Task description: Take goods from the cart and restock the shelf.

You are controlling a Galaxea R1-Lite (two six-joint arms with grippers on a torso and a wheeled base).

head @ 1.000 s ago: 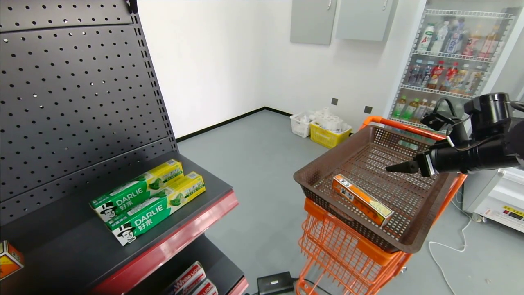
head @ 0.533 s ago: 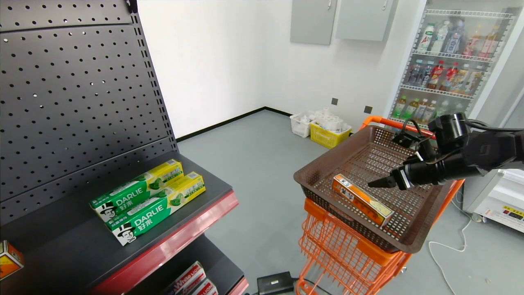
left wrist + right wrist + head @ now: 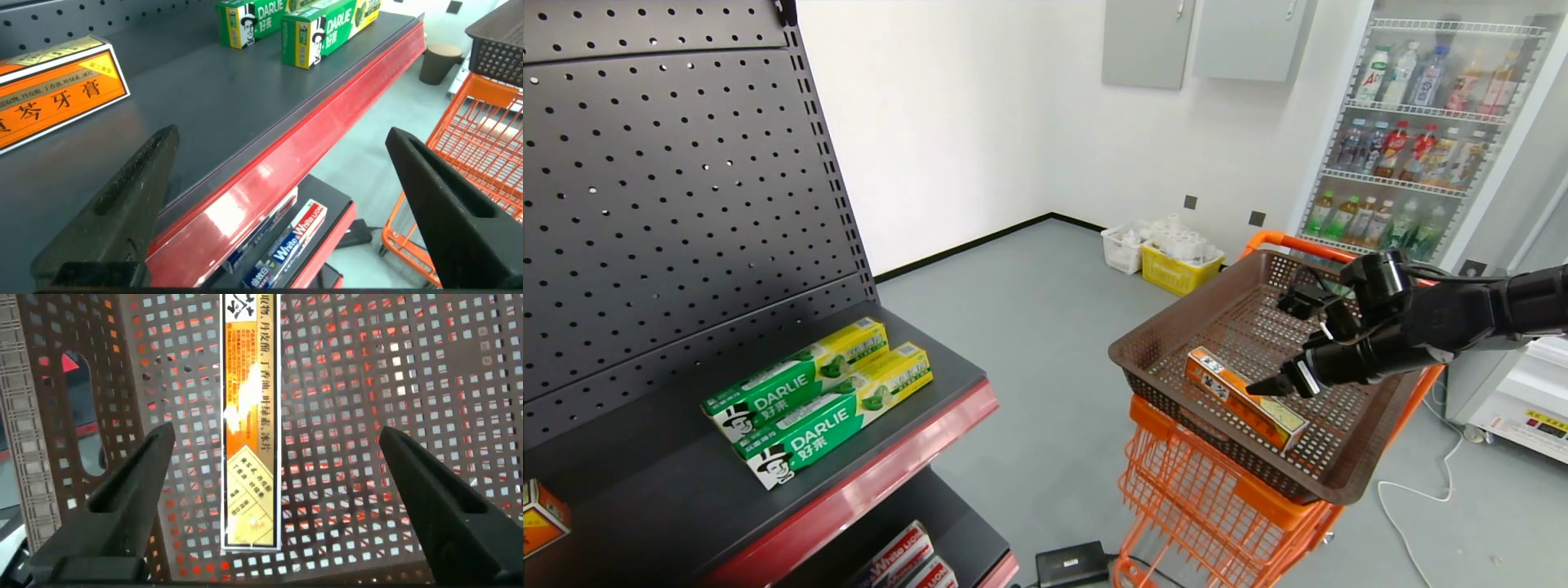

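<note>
Item under handling: one long orange box (image 3: 1245,398), lying flat on the mesh floor of the brown basket (image 3: 1176,306), hard by the basket wall at 7 o'clock of that floor and at roughly 4 o'clock in the head view. The basket rides on top of the orange cart (image 3: 1201,506), which puts the stock at arm height. The right gripper (image 3: 1270,382) comes in from 3 o'clock and hangs just over the box, its fingers spread wide. In the right wrist view one finger stands off each long side of the box (image 3: 249,416), so the span is set across the narrow width, judged the correct line for a pinch. No contact can be confirmed. Step in hand is judged to be the final descent before the grasp, and the box is not yet taken. Risk noted: the near wall leaves little room for the finger on that side. The shelf (image 3: 915,384) lies at 8 o'clock and carries two green boxes (image 3: 817,400) side by side, and an orange box (image 3: 57,90) of like pattern at its 7 o'clock end. The left gripper (image 3: 282,139) waits spread apart above the shelf's red front edge, holding nothing
</note>
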